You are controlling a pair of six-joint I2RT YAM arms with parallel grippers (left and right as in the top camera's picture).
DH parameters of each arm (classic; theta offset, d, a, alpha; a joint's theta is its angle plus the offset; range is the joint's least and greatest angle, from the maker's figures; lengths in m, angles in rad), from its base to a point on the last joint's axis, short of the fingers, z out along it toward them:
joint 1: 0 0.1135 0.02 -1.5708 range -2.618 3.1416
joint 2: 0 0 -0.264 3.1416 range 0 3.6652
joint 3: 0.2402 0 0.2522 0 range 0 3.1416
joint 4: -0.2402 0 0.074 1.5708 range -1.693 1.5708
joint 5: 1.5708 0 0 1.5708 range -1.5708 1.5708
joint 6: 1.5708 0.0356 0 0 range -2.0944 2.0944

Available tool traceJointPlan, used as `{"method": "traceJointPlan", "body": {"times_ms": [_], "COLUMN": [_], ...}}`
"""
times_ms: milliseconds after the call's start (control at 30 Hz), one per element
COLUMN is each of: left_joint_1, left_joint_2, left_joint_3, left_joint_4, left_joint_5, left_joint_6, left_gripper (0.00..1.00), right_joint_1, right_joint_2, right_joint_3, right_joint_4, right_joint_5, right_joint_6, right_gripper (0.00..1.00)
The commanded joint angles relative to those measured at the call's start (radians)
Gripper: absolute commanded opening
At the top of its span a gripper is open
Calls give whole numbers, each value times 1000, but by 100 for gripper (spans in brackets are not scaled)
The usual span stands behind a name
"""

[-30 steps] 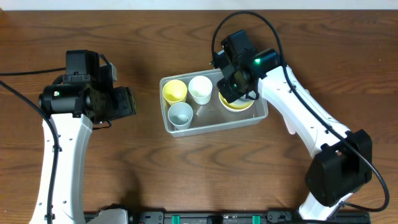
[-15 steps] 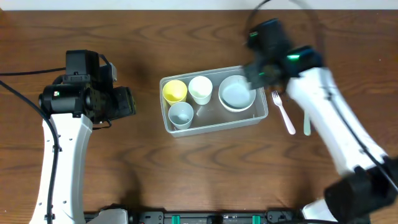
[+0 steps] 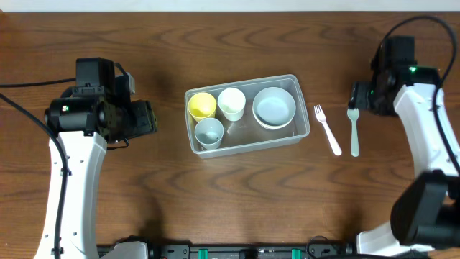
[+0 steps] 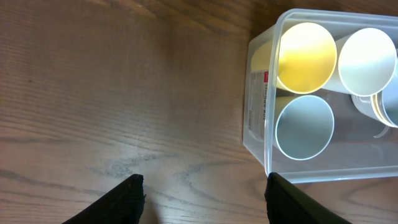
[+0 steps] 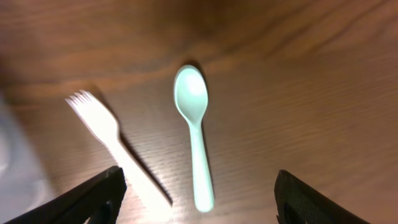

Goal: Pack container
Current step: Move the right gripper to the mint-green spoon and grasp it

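Observation:
The clear container [image 3: 251, 142] sits mid-table. It holds a yellow cup [image 3: 202, 106], a white cup [image 3: 231, 103], a pale blue cup [image 3: 209, 132] and a pale bowl [image 3: 274, 107]. My right gripper [image 3: 357, 98] hovers open and empty to the container's right, above a mint spoon [image 5: 194, 124] and a white fork [image 5: 106, 134] lying on the wood. In the right wrist view, the spoon's handle end lies between the fingertips of the right gripper [image 5: 199, 199]. My left gripper [image 3: 147, 117] stands open and empty left of the container. Its wrist view shows the container's corner [image 4: 258, 124].
The fork [image 3: 328, 129] and spoon [image 3: 354, 132] lie side by side right of the container, on bare wooden tabletop. Arm bases and cables stand along the front edge.
My right gripper opened, moved away from above the container's right end and swung right to above the cutlery. A pale bowl now shows where it was. The left arm stayed still.

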Motion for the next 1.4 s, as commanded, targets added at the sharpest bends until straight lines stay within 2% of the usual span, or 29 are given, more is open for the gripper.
{"method": "traceJointPlan", "body": {"times_ms": [0, 300, 633, 767, 1033, 1367], "left_joint_1": [5, 5, 5, 5, 5, 5], "left_joint_2": [-2, -2, -2, -2, -2, -2], "left_joint_3": [-2, -2, -2, -2, -2, -2], "left_joint_4": [-3, -2, -3, -3, -9, -10], "left_joint_5": [13, 13, 13, 13, 13, 13], "left_joint_6": [6, 6, 6, 6, 6, 6], "left_gripper": [63, 63, 63, 63, 63, 63], "right_joint_1": [-41, -61, -60, -60, -60, -60], "right_joint_2": [58, 208, 275, 275, 275, 275], "right_joint_3": [-77, -124, -124, -124, -124, -124], "right_joint_4": [51, 144, 159, 160, 165, 173], "right_joint_5": [-63, -80, -81, -80, -80, -81], "right_joint_6": [-14, -25, -25, -25, -24, -25], "right_gripper": [79, 78, 75, 66, 34, 18]}}
